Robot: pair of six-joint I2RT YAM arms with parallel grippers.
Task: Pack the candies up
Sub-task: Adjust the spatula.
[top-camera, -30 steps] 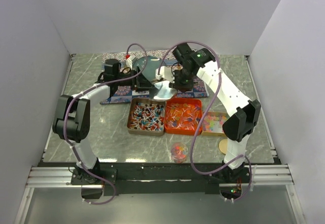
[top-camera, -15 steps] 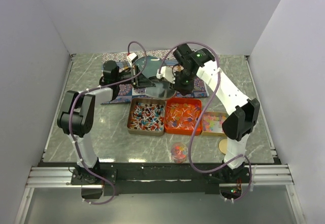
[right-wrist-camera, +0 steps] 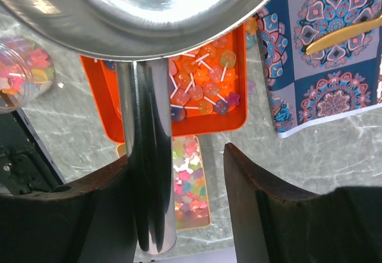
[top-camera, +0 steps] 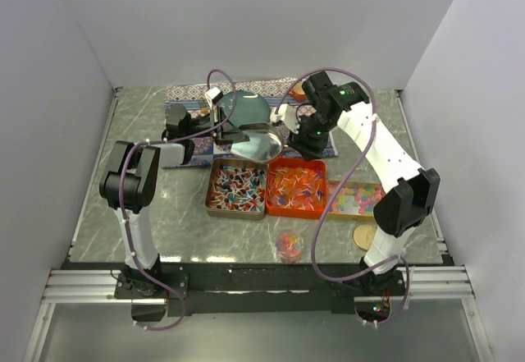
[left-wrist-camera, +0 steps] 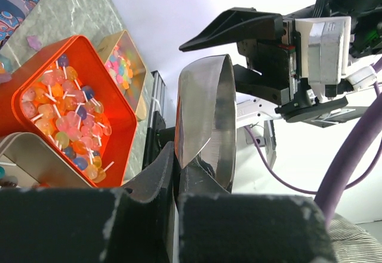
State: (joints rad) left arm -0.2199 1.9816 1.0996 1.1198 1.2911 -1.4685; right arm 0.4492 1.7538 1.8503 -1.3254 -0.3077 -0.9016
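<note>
The candies lie in three trays: red-white-blue ones in a metal tray (top-camera: 238,188), orange-red lollipops (top-camera: 297,185) (right-wrist-camera: 203,90) in an orange tray (right-wrist-camera: 101,108), and pastel stars (top-camera: 354,199) (right-wrist-camera: 190,179) in a small tray. The silver scoop (top-camera: 261,144) (left-wrist-camera: 203,114) hangs above the trays' far edge. My left gripper (top-camera: 232,135) (left-wrist-camera: 177,170) is shut on the thin rim of its bowl. My right gripper (top-camera: 310,142) (right-wrist-camera: 179,155) is open. The scoop's handle (right-wrist-camera: 146,155) lies against one of its fingers (right-wrist-camera: 107,203), with a gap to the other.
A small clear jar (top-camera: 289,245) (right-wrist-camera: 21,72) holding candies stands near the front edge, a round tan lid (top-camera: 363,235) to its right. A patterned mat (top-camera: 190,153) (right-wrist-camera: 322,54) lies behind the trays, with a round grey dish (top-camera: 242,107) on it.
My left gripper has reached in and shut on the scoop's rim. My right gripper, shut on the handle before, has opened and shifted a little to the right.
</note>
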